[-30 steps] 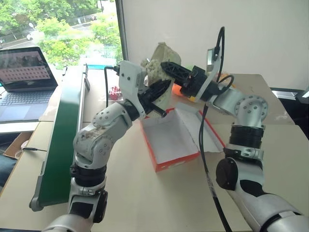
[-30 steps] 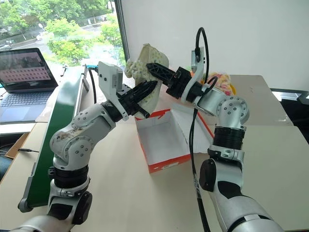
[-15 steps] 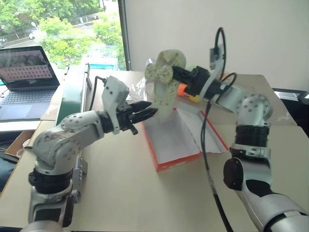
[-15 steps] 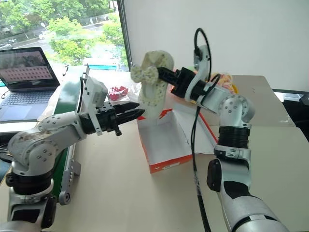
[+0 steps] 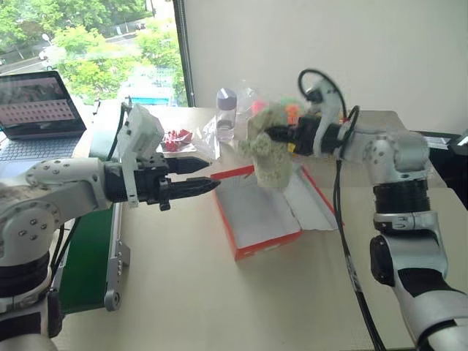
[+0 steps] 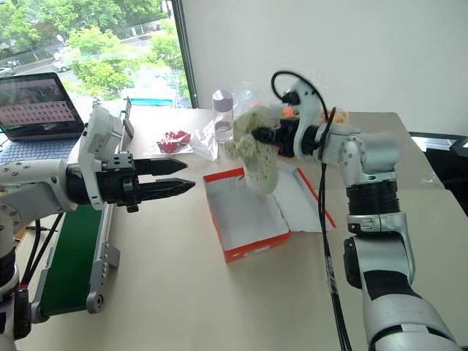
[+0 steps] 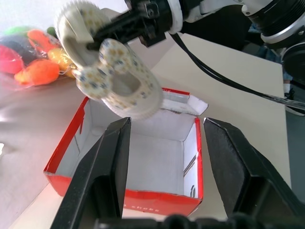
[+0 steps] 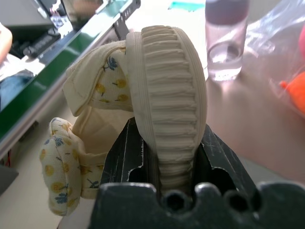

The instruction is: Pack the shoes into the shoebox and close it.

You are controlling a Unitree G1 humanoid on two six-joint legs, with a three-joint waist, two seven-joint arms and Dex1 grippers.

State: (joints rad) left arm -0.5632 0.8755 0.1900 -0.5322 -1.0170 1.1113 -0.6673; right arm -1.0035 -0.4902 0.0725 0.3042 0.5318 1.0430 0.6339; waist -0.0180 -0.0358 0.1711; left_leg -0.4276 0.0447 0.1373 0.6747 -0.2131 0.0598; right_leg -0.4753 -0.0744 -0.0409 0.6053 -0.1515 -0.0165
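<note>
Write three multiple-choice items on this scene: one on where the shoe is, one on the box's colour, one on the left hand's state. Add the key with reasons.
1. Where is the shoe?
A. lying in the box
B. held above the box
C. on the laptop

2. What colour is the box outside?
A. red-orange
B. blue
C. black

3. How is the left hand?
A. shut on the shoe
B. open, holding nothing
C. gripping the bottle

Key: 1 B, the right hand grips it over the open box; 2 A, its walls are red-orange, its inside white; 3 B, its fingers stand apart and clear of everything.
</note>
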